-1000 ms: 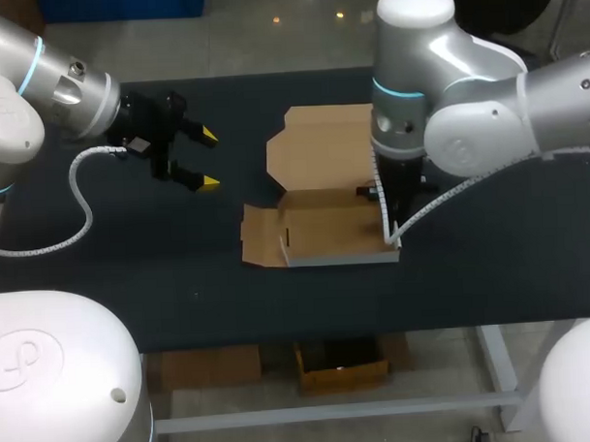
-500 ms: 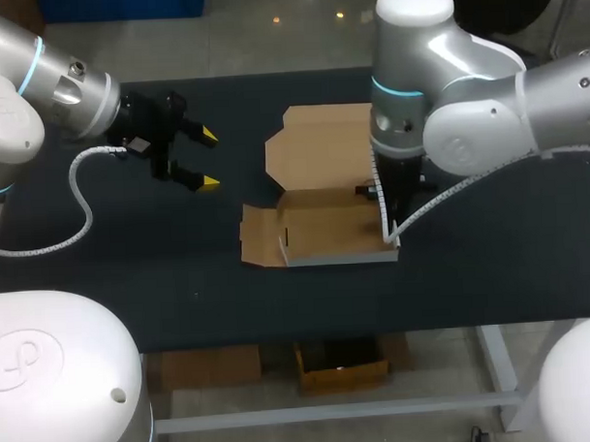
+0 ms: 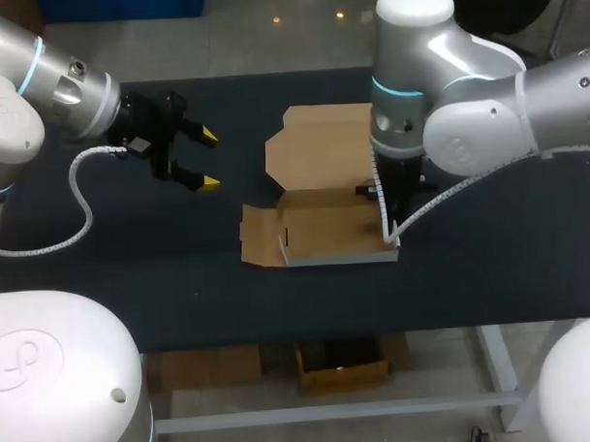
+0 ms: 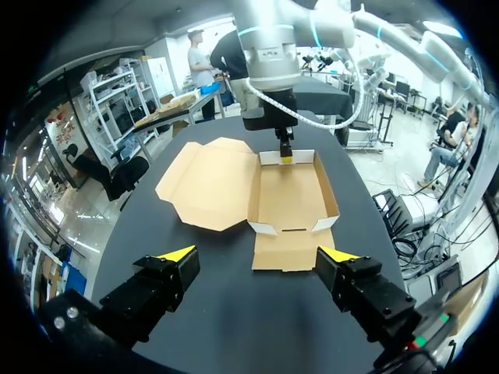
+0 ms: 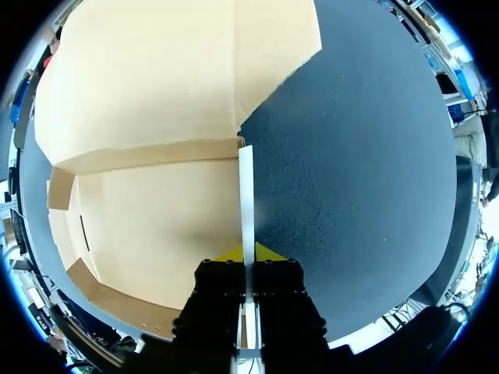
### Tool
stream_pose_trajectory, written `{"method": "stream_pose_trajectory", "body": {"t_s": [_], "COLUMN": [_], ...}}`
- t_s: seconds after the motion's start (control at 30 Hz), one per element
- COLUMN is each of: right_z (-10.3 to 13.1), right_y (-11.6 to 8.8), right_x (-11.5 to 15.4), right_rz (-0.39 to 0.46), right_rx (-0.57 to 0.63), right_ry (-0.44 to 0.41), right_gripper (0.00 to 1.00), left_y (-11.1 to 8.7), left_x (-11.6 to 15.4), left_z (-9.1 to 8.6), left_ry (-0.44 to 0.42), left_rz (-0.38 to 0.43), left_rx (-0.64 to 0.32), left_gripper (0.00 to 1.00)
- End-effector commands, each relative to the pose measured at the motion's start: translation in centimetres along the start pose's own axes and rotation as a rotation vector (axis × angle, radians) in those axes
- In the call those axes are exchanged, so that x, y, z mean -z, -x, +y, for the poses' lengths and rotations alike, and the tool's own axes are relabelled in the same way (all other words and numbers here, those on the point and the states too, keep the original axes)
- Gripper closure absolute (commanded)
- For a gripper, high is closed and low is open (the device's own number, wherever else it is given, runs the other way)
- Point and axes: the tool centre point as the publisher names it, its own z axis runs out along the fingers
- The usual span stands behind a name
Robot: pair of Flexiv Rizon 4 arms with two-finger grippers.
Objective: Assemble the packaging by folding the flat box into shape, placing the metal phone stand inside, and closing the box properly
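On the dark table [image 3: 181, 273]: brown cardboard box [image 3: 329, 225] half-formed, lid open, metal phone stand unseen, closing outstanding; right gripper [image 5: 247, 253] pinches its side wall, left gripper [image 3: 208, 159] gapes empty.

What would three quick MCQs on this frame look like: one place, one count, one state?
1. The left end effector is:
A) over the table, left of the box
B) inside the box
C) right of the box

2. End effectors touching the box:
A) none
B) one
C) two

3. The box lid is:
A) shut
B) open, lying flat
C) missing

Answers:
1 A, the head view shows it hovering open, apart from the cardboard.
2 B, only the right end effector is shut on a side wall.
3 B, the lid lies spread on the table beyond the folded tray.
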Motion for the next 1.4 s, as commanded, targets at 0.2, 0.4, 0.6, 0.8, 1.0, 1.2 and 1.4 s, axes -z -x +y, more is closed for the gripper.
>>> {"method": "stream_pose_trajectory", "body": {"t_s": [0.2,0.4,0.6,0.8,1.0,1.2,1.4], "right_z": [0.0,0.0,0.0,0.0,0.0,0.0,0.0], "right_y": [0.0,0.0,0.0,0.0,0.0,0.0,0.0], "right_x": [0.1,0.1,0.1,0.1,0.1,0.1,0.1], "right_rz": [0.000,0.000,0.000,0.000,0.000,0.000,0.000], "right_rx": [0.001,0.001,0.001,0.001,0.001,0.001,0.001], "right_ry": [-0.002,-0.002,-0.002,-0.002,-0.002,-0.002,-0.002], "right_gripper": [1.00,1.00,1.00,1.00,1.00,1.00,1.00], "left_y": [-1.5,-2.4,-3.0,-3.3,-3.8,-4.0,-4.0], "left_x": [-1.5,-1.5,-2.1,-3.5,-4.8,-5.5,-5.5], "left_z": [-0.4,0.7,1.8,2.6,3.2,3.4,3.4], "left_ry": [0.154,0.138,0.121,0.085,0.044,0.082,0.082], "left_rz": [-0.088,-0.118,-0.207,-0.227,-0.219,-0.183,-0.183], "left_rx": [0.283,0.571,0.837,1.095,1.294,1.330,1.330], "left_gripper": [0.00,0.00,0.00,0.00,0.00,0.00,0.00]}}
